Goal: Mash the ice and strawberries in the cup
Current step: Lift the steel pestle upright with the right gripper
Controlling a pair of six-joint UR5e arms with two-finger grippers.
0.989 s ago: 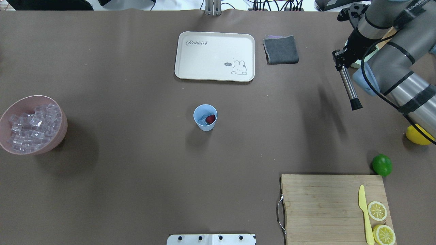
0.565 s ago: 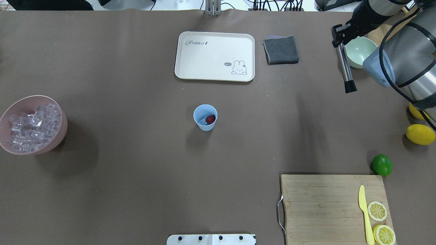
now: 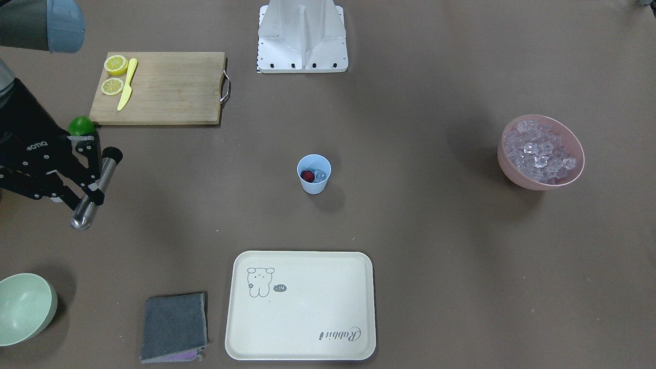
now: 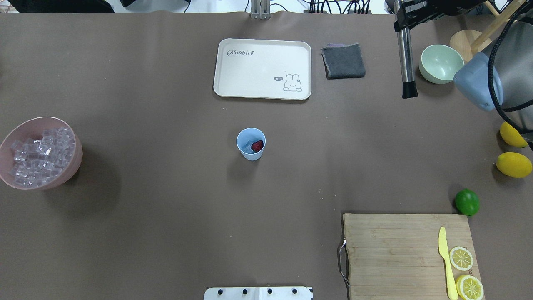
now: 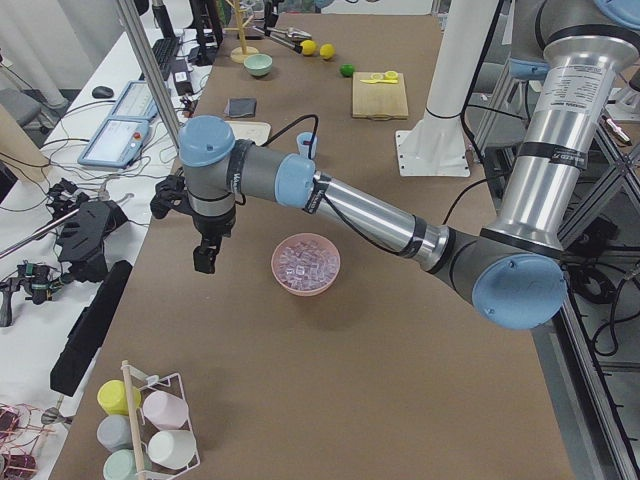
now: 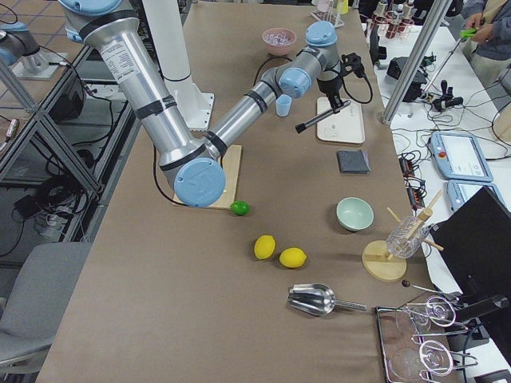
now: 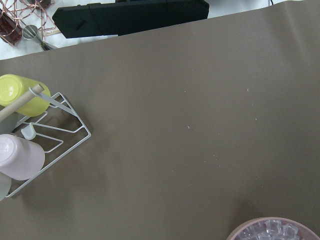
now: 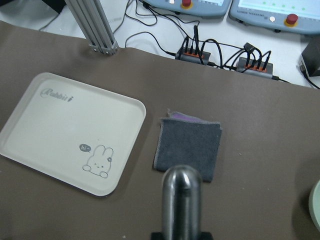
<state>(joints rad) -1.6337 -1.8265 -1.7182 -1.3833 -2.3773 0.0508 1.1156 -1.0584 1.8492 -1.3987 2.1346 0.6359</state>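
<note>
The light-blue cup (image 4: 251, 153) stands upright mid-table, also in the front view (image 3: 313, 185). Inside lie the red strawberry (image 4: 257, 145) (image 3: 307, 176) and a piece of clear ice (image 3: 320, 176). My right gripper (image 4: 403, 23) (image 3: 95, 171) is shut on a steel muddler (image 4: 406, 62) (image 3: 92, 197) with a black tip, held in the air over the far right of the table, well away from the cup. The muddler's round end shows at the bottom of the right wrist view (image 8: 181, 200). My left gripper (image 5: 205, 255) hangs beside the pink bowl; I cannot tell whether it is open.
A pink bowl (image 4: 77, 160) of ice cubes (image 4: 37, 156) sits at the left edge. A cream tray (image 4: 262, 68), grey cloth (image 4: 343, 60) and pale green bowl (image 4: 441, 62) lie far. A cutting board (image 4: 391, 254) with knife and lemon halves, a lime (image 4: 466, 201) and lemons (image 4: 513, 164) are right.
My right arm has carried the muddler toward the far edge and slightly left, uncovering the pale green bowl. The cup and its contents have not moved.
</note>
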